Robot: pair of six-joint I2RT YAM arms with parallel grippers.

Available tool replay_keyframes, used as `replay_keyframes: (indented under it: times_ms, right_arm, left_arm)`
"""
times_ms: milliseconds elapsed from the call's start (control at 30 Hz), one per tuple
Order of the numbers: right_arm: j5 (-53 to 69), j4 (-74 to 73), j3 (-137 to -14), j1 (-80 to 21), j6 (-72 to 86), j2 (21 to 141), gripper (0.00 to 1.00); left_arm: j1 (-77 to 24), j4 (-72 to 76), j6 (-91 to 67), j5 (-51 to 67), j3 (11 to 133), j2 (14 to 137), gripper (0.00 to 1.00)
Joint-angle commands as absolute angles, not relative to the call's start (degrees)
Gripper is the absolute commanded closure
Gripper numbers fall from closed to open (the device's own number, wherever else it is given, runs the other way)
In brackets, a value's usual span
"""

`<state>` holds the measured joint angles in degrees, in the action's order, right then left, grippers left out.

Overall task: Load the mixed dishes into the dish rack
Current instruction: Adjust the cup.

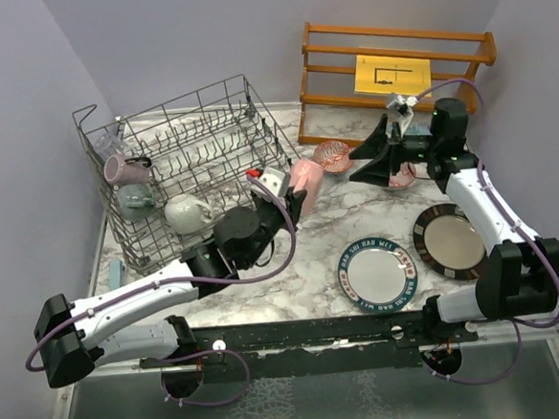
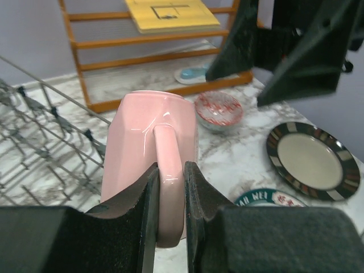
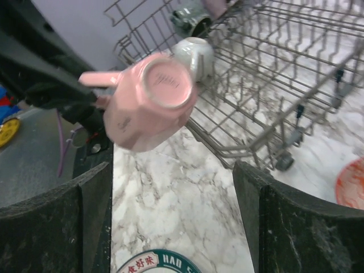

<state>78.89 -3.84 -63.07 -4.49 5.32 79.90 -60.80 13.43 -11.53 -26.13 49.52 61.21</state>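
Four mugs [image 1: 306,184], two bowls [image 1: 332,154], two plates [image 1: 377,274] — one dish rack [image 1: 198,138]

Blue-rimmed plate [image 2: 270,199] rim lettering: "WEI", "HAO", "SHI".

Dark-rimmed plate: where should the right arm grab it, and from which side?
Probably the rim. The dark-rimmed plate lies flat on the table, face up, so its sloping rim is the only part to pinch, one of the jaws over it and one slipped under. Come from its far side: bare table there, while the blue-rimmed plate crowds its left.
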Motion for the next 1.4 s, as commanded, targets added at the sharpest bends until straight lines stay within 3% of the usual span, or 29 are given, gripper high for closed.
replay_keyframes:
  times_ms: [0, 233, 467, 833, 1033, 1367]
  right_arm:
    - [78.95, -4.34, -60.17, -0.84, 2.73, 78.39, 0.12]
    - [83.81, 1.08, -53.88, -1.28, 5.68, 79.59, 0.02]
    - [73.04, 24.21, -38.73, -3.59, 29.75, 76.08, 0.0]
    - [70.98, 18.29, -41.76, -7.33, 40.61, 85.17, 0.0]
    - [67.09, 9.94, -42.79, -9.28, 36.19, 86.57, 0.0]
    - [63.18, 7.98, -42.7, -10.06, 36.6, 90.87, 0.0]
  left_arm:
    - [-64.18, 29.31, -9.2, -22.48, 43.92, 60.86, 1.0]
    - [-64.56, 41.68, -3.53, -14.05, 34.46, 63.25, 1.0]
    - [-65.83, 53.78, 4.1, -14.75, 27.32, 65.89, 1.0]
    - [-69.0, 59.9, 13.54, -18.56, 27.98, 74.65, 1.0]
    - [-69.85, 62.52, 16.35, -20.74, 28.68, 77.75, 1.0]
    - [-69.97, 64.33, 17.04, -21.53, 28.77, 78.92, 1.0]
